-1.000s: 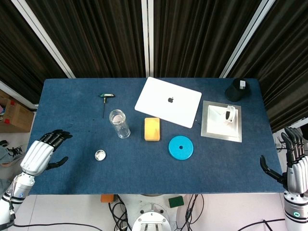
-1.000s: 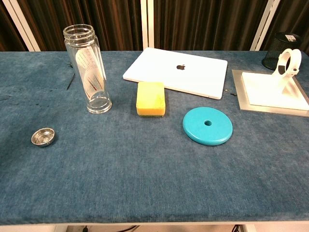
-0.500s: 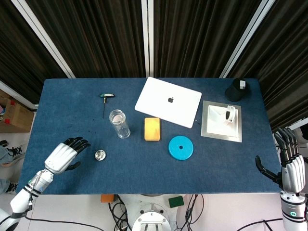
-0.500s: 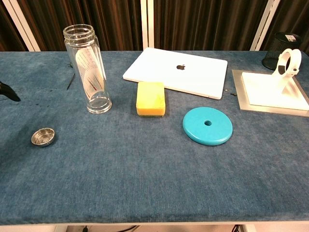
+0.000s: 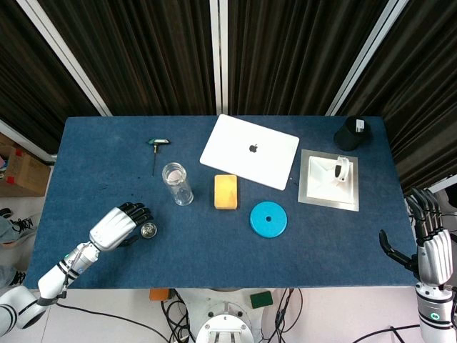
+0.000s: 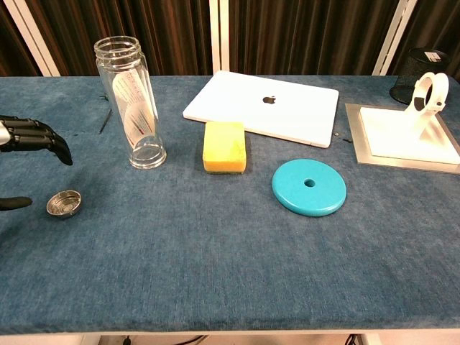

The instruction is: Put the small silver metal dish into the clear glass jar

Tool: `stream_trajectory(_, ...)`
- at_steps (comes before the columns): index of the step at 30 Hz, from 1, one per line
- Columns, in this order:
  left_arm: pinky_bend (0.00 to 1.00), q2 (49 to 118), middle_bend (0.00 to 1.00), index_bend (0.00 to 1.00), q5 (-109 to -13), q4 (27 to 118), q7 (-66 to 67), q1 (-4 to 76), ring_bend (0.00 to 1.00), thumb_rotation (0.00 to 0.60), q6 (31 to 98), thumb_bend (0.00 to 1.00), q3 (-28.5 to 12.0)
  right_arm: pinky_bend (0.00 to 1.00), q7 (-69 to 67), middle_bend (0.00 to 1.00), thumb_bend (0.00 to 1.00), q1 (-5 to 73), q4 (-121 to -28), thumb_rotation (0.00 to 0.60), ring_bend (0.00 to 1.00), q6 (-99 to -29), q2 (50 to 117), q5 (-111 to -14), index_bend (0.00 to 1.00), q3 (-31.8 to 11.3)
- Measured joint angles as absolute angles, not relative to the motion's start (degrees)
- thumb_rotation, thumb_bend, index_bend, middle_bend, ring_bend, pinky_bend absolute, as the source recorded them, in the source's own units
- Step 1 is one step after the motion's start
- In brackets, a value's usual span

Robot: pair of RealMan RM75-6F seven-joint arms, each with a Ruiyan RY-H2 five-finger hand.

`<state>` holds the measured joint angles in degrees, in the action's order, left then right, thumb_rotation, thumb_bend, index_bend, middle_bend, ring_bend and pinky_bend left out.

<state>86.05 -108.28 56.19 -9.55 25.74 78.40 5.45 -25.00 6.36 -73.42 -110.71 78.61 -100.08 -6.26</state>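
Note:
The small silver metal dish [image 5: 149, 230] [image 6: 64, 203] lies on the blue table [image 5: 107, 164] near its front left. The clear glass jar [image 5: 177, 184] [image 6: 134, 102] stands upright behind it, a little to the right, mouth up. My left hand [image 5: 120, 225] [image 6: 25, 140] hovers just left of the dish, open, fingers above it and thumb low beside it, holding nothing. My right hand [image 5: 430, 243] is off the table's right front corner, open and empty; the chest view does not show it.
A yellow sponge [image 5: 226, 191] and a teal disc [image 5: 268, 219] lie right of the jar. A white laptop [image 5: 249, 151], a white stand on a metal plate [image 5: 330, 179], a black mesh cup [image 5: 352, 133] and a hex key [image 5: 156, 151] sit further back.
My left hand has moved right across the table's front left, from near the edge to right beside the dish. The right hand has barely shifted.

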Motion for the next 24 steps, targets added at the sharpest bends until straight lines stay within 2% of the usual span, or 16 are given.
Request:
stream_trajectory(5,0.39,88.3,0.32,0.34,-109.3,50.9,-11.4,26.9,0.26,0.6,79.0,0.21,6.8,0.04,-24.9,0.0,0.39,6.4,-73.3,0.6,0.0,-110.5,78.7,-100.0,0.0,-6.3)
stream_trajectory(24,0.39,91.2,0.33,0.41,-109.1,44.9,-14.4,29.9,0.26,0.6,78.4,0.28,9.8,0.05,-23.5,0.0,0.39,6.7,-73.6,0.6,0.0,-110.4,79.2,-99.9,0.0,-6.7)
